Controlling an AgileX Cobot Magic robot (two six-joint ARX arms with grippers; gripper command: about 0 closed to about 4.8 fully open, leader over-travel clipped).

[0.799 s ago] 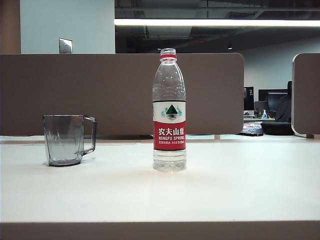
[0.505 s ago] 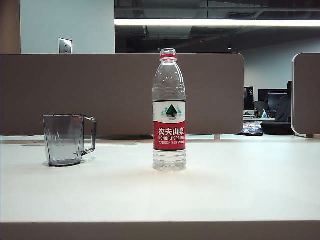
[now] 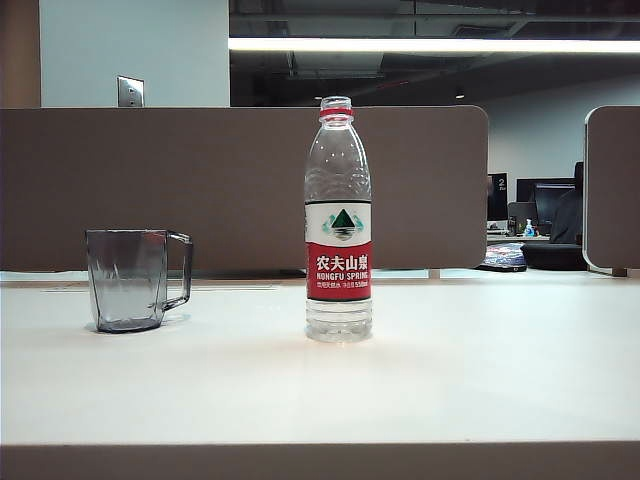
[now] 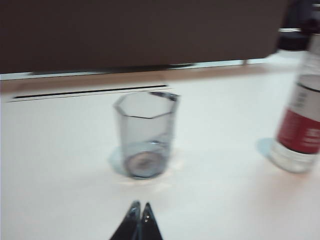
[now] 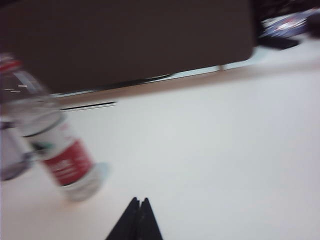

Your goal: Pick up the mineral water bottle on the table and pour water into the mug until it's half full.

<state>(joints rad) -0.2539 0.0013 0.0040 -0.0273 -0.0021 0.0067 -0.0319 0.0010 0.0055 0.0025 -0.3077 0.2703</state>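
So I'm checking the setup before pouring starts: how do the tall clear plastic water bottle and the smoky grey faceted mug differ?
The tall clear plastic water bottle stands more than twice as high as the smoky grey faceted mug. The bottle is colourless with a red-and-white label; the mug is tinted and plain. The bottle narrows to a neck; the mug is wide-mouthed with a squared handle. Both stand upright on the white table, apart, untouched by either gripper.

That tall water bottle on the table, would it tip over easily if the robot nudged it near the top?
Probably. The mineral water bottle is tall on a narrow base, so a high push could topple it. It appears a little over half full, so likely has some weight. Its thin clear plastic may flex when squeezed. Both the left gripper and right gripper are shut, away from it.
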